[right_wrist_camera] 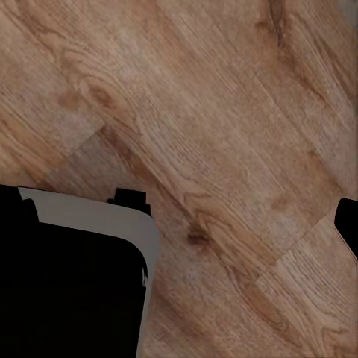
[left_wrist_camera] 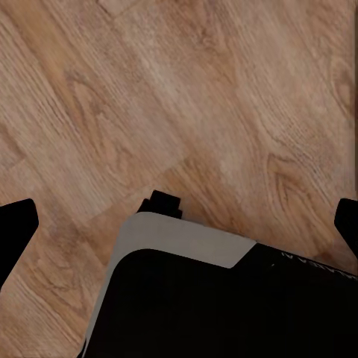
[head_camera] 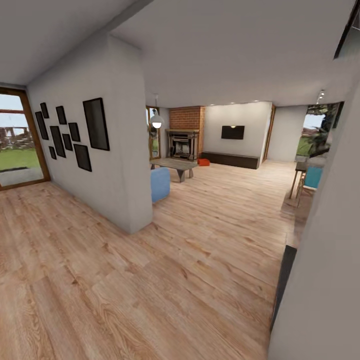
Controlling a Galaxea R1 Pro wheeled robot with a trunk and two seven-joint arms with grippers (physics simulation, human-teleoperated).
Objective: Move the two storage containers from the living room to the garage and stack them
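Nothing of the job looks done yet, as I judge it: I am well short of the living room, nothing is in my grippers, and fetching, carrying to the garage and stacking all remain.

At far left a wood-framed glass door [head_camera: 17,140] gives onto grass. Right of it a pale grey partition wall [head_camera: 107,165] carries a cluster of black rectangular picture frames [head_camera: 75,132]. Past its end stand a blue upholstered sofa arm [head_camera: 160,183], a low grey-topped coffee table [head_camera: 175,165] and a red-brick fireplace [head_camera: 186,131]. Just right of the fireplace, far off on the floor, sits a small orange-red plastic storage container [head_camera: 203,161]; whether it is one bin or two together I cannot tell. Further right hangs a black wall television [head_camera: 232,132].

Light wood-plank flooring [head_camera: 150,280] runs unbroken from me to there.

My left gripper [left_wrist_camera: 179,224] is spread wide over bare planks, my right gripper's [right_wrist_camera: 179,212] fingers too, both empty.
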